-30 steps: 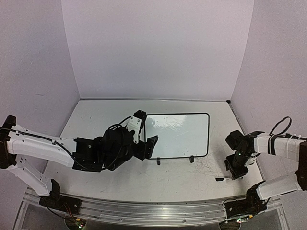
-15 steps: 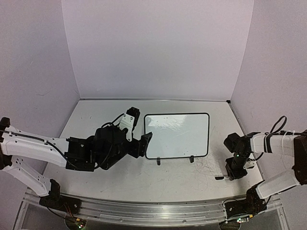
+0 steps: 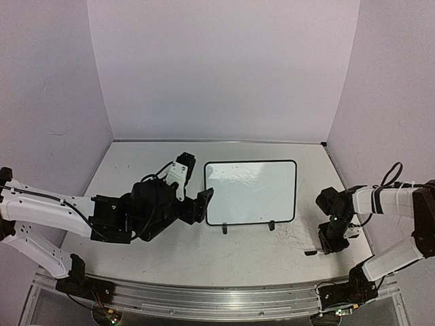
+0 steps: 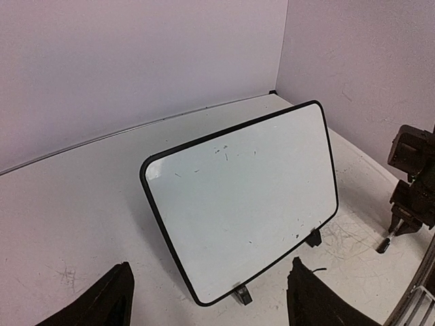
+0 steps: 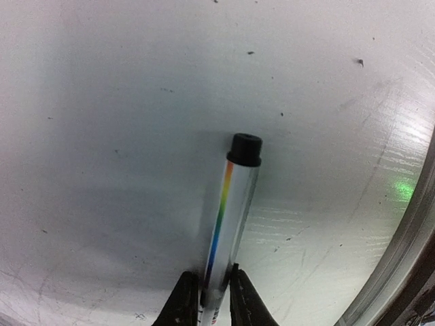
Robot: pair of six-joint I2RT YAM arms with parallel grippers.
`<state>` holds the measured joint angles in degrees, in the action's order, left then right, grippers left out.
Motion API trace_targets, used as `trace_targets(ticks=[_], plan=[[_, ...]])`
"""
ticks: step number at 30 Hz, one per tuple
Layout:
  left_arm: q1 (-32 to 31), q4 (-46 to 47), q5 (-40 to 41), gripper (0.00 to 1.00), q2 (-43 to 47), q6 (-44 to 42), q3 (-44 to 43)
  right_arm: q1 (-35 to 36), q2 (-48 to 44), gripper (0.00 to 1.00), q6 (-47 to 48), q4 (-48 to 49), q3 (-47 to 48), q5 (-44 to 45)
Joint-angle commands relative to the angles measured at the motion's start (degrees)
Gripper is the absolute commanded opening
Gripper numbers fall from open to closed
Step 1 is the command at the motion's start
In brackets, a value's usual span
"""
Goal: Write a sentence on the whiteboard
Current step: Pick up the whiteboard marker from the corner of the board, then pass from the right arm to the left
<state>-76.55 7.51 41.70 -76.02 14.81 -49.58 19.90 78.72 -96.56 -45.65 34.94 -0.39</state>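
Right jaws pinch a marker [image 5: 231, 217] (rainbow-striped) at the bench [image 5: 102, 102]; left jaws gape wide, empty, facing the 2-footed whiteboard [image 4: 241, 204].

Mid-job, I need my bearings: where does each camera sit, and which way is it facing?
Top external: fixed above and behind the arms, looking down over the table; both arms show.
Left wrist: on the left arm, facing rightward across the whiteboard toward the far right corner; its open jaws' tips at the bottom.
Right wrist: pointing down at the table; its jaws pinch a marker.
Shared: top external and left wrist both show the whiteboard and the right arm.
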Motion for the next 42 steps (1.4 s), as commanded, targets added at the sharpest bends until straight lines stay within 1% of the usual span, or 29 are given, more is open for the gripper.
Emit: trace_targets(ticks=[1, 8, 12, 15, 19, 22, 24, 26, 28, 30, 33, 36, 39, 42], plan=[[0.04, 0.44, -0.92, 0.79, 2.18, -0.59, -0.96, -0.13, -3.34, 0.13, -1.53, -0.54, -0.65, -0.22], [0.03, -1.1, -4.09, 0.8, 2.89, 0.94, -1.7, -0.13, -6.59, 0.1, -2.45, -0.27, -2.07, 0.2], [0.04, -3.09, -7.08, 0.8, 3.97, 3.06, -2.34, -0.13, -8.44, 0.05, -2.18, 1.34, -3.11, 0.0], [0.0, -4.49, -9.53, 0.81, 4.67, 4.83, -3.18, -0.12, -9.59, 0.0, 3.23, 2.46, -1.15, 1.29], [0.01, -6.87, -12.83, 0.83, 3.66, 6.02, -6.35, 0.22, -12.71, 0.0, 11.07, 5.19, 0.63, 4.37], [0.02, -9.22, -15.8, 0.84, 2.37, 6.34, -9.17, 0.58, -19.13, 0.0, 18.83, 9.13, -0.35, 7.62], [0.1, -10.65, -18.22, 0.86, 1.39, 5.98, -11.07, 0.72, -24.65, 0.0, 27.18, 14.07, -1.51, 7.33], [0.19, -12.28, -20.98, 0.87, 0.18, 5.35, -13.25, 0.7, -31.14, 0.0, 37.59, 21.89, -3.28, 3.64], [0.27, -13.3, -23.39, 0.87, -1.51, 4.53, -15.36, 0.72, -36.95, 0.0, 45.46, 28.55, -4.77, -3.65], [0.77, -13.48, -24.68, 0.87, -3.49, 5.01, -16.97, 0.96, -42.46, 0.0, 48.36, 33.15, -5.58, -9.14], [1.68, -13.24, -25.26, 0.89, -7.31, 7.58, -19.99, 1.04, -47.43, 0.0, 52.18, 40.24, -6.03, -16.55], [2.78, -12.43, -26.09, 0.9, -11.68, 11.64, -23.79, 1.19, -48.13, 0.0, 55.3, 44.37, -5.29, -23.7], [3.64, -9.9, -29.21, 0.9, -15.3, 16.0, -26.12, 1.28, -46.5, 0.0, 57.54, 49.17, -5.01, -29.29], [3.99, -0.04, -34.59, 0.86, -16.56, 21.13, -22.85, 1.34, -44.16, 0.0, 57.78, 57.6, -6.02, -34.78]])
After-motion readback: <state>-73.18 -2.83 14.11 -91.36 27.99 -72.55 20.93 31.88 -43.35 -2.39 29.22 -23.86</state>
